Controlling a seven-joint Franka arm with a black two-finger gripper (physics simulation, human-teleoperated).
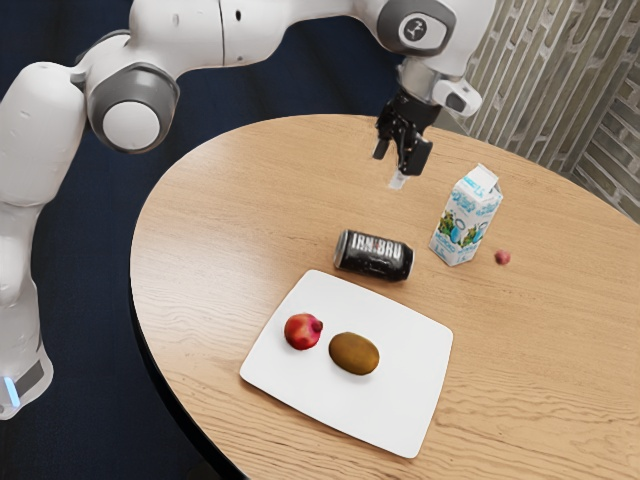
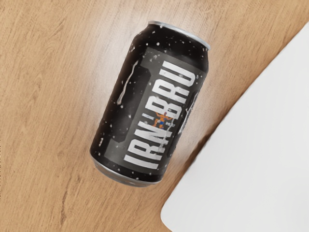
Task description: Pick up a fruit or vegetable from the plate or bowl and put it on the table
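Wrist view crops the plate (image 2: 251,159); a black can (image 2: 149,106) lies beside it.

I am reading IRN and BRU in big pale block capitals along the side of the black can (image 2: 145,106) lying on the tabletop (image 2: 43,96). Between the two words a small orange figure is showing, with tiny print beside it that is staying too small for me to read. Taking the can as the clock's centre in the exterior view, the carton (image 1: 467,215) is standing at two o'clock, carrying blue lettering that I am not managing to make out. Far out at twelve o'clock, my arm (image 1: 440,45) is bearing a dark emblem (image 1: 417,29) on a pale oval.
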